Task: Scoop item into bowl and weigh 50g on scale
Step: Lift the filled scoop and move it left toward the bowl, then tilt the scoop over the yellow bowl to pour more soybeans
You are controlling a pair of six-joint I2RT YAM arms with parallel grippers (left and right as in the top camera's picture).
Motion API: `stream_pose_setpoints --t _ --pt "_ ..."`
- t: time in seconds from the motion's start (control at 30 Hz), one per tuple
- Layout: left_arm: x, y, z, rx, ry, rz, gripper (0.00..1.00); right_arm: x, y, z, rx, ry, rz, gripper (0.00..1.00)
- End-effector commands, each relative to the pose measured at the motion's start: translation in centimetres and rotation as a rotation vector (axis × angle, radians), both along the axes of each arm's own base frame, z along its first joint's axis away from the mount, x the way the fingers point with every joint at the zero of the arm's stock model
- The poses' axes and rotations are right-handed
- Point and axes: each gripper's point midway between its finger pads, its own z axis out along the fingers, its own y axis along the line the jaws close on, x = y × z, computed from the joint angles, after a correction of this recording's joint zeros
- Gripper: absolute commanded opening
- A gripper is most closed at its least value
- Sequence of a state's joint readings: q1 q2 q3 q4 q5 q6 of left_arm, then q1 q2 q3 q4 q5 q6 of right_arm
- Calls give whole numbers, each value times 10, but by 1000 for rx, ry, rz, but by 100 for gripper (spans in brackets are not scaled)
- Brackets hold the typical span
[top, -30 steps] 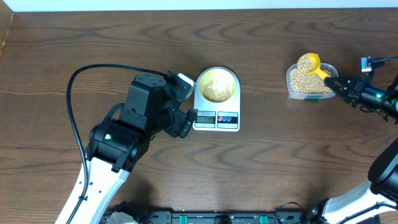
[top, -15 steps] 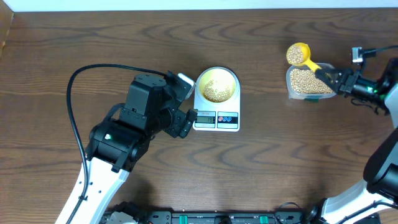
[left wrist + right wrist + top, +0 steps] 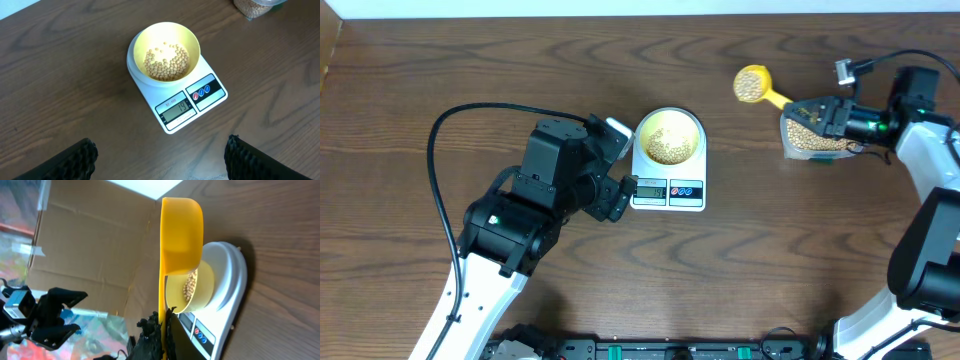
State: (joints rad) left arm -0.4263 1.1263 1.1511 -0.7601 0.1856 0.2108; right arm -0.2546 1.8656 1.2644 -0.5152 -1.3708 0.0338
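rightward, tub (image 3: 812, 148) seemingly under right pincer (image 3: 807, 108) with scoop (image 3: 752, 85)

Left of the scale (image 3: 668, 192), the left arm (image 3: 535, 190) is made of boxy matt black housings above a smooth white link. It has a small green light (image 3: 497, 218) on one black joint and a black cable (image 3: 431, 160) looping beside it. The left gripper (image 3: 623, 165) has black, rough-textured fingers (image 3: 75, 162). Right of the scale, the right arm (image 3: 925, 160) has white shells between black joints and ends in a black right gripper (image 3: 817, 112).
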Motion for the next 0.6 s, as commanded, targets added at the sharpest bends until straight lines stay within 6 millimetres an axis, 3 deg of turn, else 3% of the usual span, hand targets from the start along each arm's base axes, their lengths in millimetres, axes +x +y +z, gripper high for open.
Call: stream_pose_setpoints --t 0.0,0.4,0.57 --pt "0 0 -1 2 4 -9 83 -3 22 -4 9 15 54 1" --pt "0 0 -1 2 4 -9 83 -13 83 -3 -25 -58 200 1" --pt "0 0 -1 2 4 -9 83 -10 93 -17 -117 -79 193 1"
